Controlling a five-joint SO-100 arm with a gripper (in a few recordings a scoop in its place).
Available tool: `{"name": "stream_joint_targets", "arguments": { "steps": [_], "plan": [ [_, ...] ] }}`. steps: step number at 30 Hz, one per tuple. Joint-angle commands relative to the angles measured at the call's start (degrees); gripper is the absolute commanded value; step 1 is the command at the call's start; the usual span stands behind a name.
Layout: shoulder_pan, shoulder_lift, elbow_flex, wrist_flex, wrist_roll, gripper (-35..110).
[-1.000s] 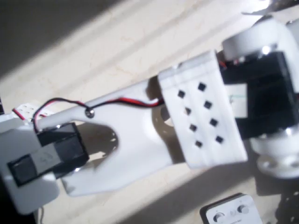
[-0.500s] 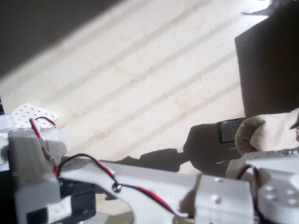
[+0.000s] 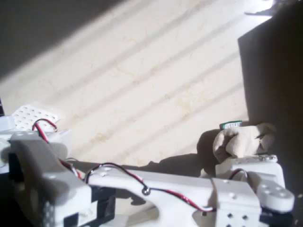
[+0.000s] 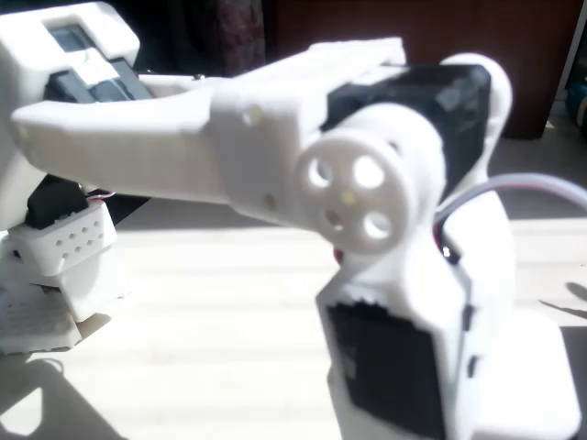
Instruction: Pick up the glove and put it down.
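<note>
— Where's the glove (image 3: 239,141) right now?

— Seen from overhead, it sits low on the right, bunched up into a cream lump, at the edge of the dark shadow that covers the right side of the counter (image 3: 142,80). Its rounded fingers curl over on the left side of the lump.

— Is the arm (image 3: 156,187) on it?

— The white arm stretches across the bottom of that view, red and black wires running along it, and its far end comes up right under the glove. The glove touches the white plastic there, or lies just behind it; I can't say which.

— And the pincer, wide or narrow?

— Cannot tell. Its fingers are hidden by the arm's own body and by the glove, so whether it has the glove clamped isn't clear.

— Anything else near it?

— A small green card (image 3: 230,125) peeks out just above the glove, touching its top edge. Sunlit stripes cross the rest of the counter.

— The side camera?

— Just the arm's joint (image 4: 353,197) up close, blurred, white with black motor blocks.
</note>
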Motion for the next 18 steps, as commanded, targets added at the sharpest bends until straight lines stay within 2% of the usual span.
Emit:
{"name": "stream_joint_targets", "arguments": {
  "steps": [1,14,18],
  "plan": [
    [0.79,-0.44,-0.26,-2.02,-0.44,0],
    [0.7,-2.37,-0.97,-1.41,-0.53,1],
    [0.0,-0.18,-0.88,-1.23,-1.14,8]
  ]
}}
